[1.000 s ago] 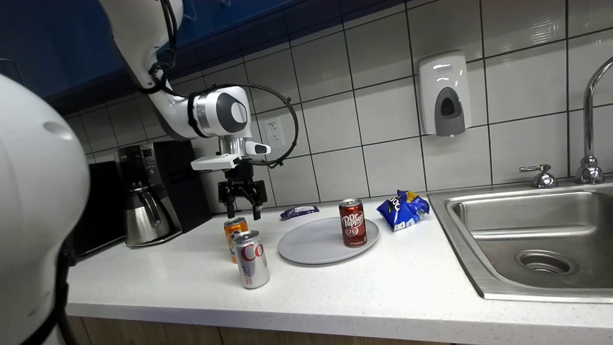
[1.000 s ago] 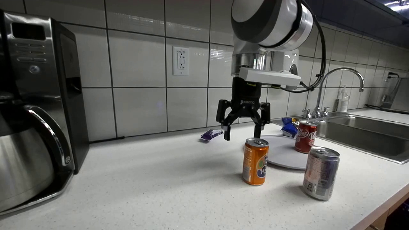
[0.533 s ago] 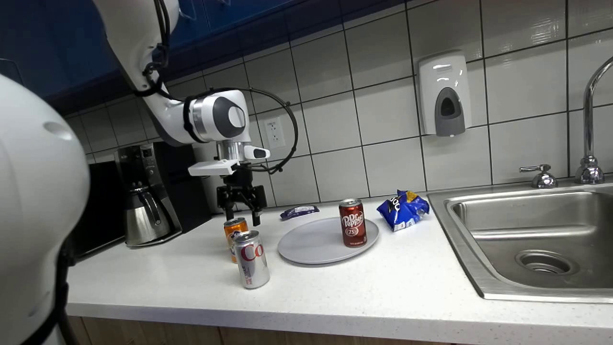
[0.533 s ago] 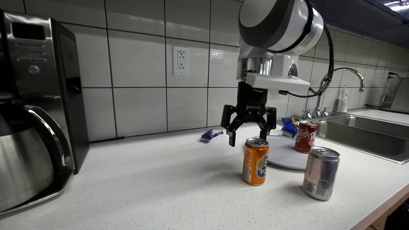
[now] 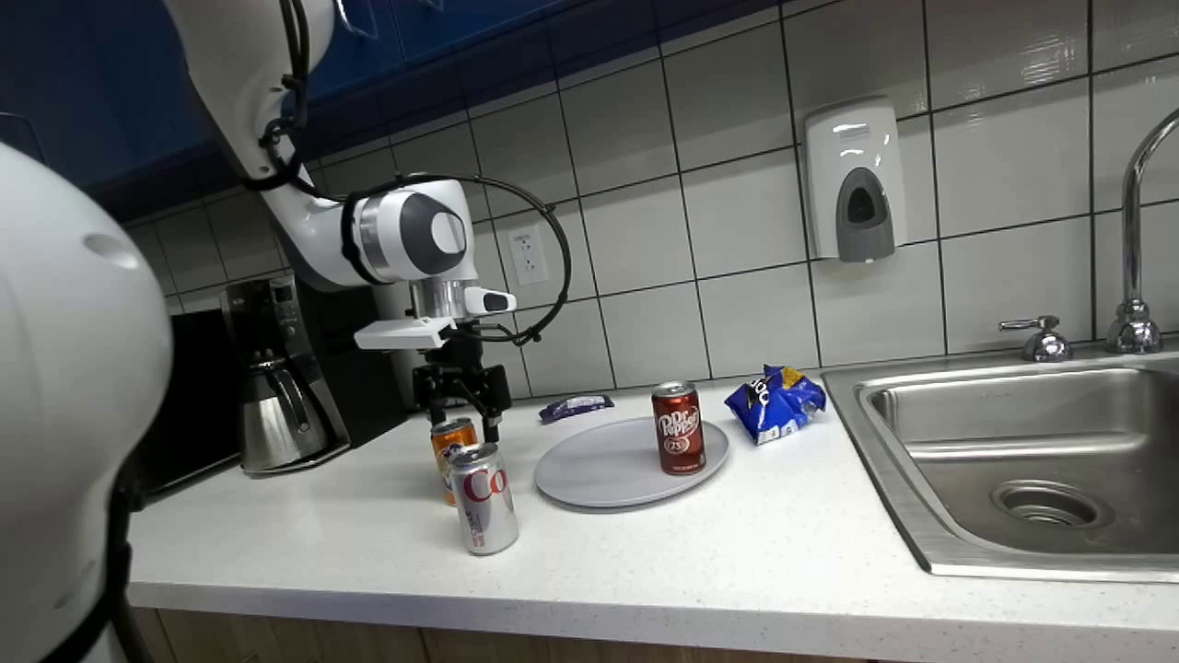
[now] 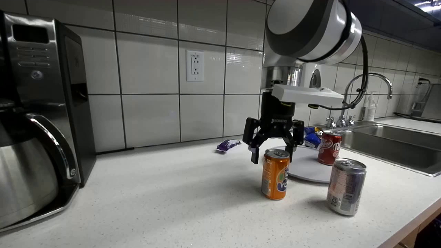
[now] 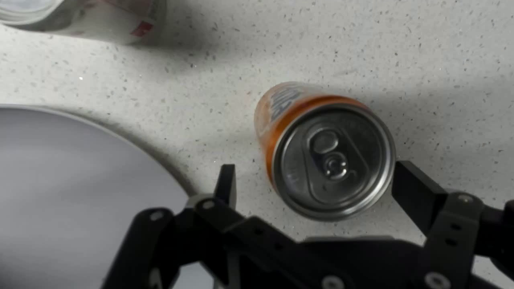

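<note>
1. Gripper [image 6: 272,158]: the jaws stood wide apart, with the fingers [image 7: 417,196] pointing downward and not closed on any item.
2. Nearest item: the orange can [image 6: 275,179] stood upright on the counter [image 6: 155,206], directly below the gripper.
3. In the wrist view, the lid of the orange can lay between the fingers. One finger lined up with the edge of the rim; a gap showed at the opposite side. Contact at that rim could not be confirmed.
4. In an exterior view, a fingertip appeared to either side of the can's top, one of them partly hidden behind it.
5. The silver can [image 5: 484,502], marked with red lettering, stood upright near the orange can and apart from it.
6. The gray plate [image 5: 594,470] lay flat near the orange can. The dark red can [image 5: 680,433], labeled Dr Pepper, stood upright on it.
7. The crumpled blue bag [image 5: 774,405] lay between the plate and the sink [image 5: 881,460].
8. The purple packet [image 6: 228,145] lay near the tiled wall [image 6: 148,117].
9. The coffee maker [image 6: 38,86] stood at the end of the counter away from the sink.
</note>
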Robot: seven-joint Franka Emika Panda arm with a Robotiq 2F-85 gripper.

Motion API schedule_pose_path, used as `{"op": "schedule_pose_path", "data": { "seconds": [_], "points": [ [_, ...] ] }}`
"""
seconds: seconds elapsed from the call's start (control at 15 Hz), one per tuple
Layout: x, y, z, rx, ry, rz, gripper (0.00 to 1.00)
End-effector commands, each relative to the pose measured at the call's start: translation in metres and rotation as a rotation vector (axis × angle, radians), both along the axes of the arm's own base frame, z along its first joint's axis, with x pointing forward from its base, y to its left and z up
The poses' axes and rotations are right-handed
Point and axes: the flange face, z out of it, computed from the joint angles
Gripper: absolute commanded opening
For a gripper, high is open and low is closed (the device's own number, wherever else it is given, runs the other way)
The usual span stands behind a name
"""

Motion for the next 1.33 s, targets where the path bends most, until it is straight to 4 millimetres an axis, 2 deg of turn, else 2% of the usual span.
{"op": "schedule_pose_path", "data": {
  "seconds": [0.0,1.27],
  "points": [
    [-0.013,0.002,0.0063,-0.001,-0.014,-0.002,1.0],
    [-0.0205,0.0087,0.003,-0.012,0.007,0.029,1.0]
  ]
}}
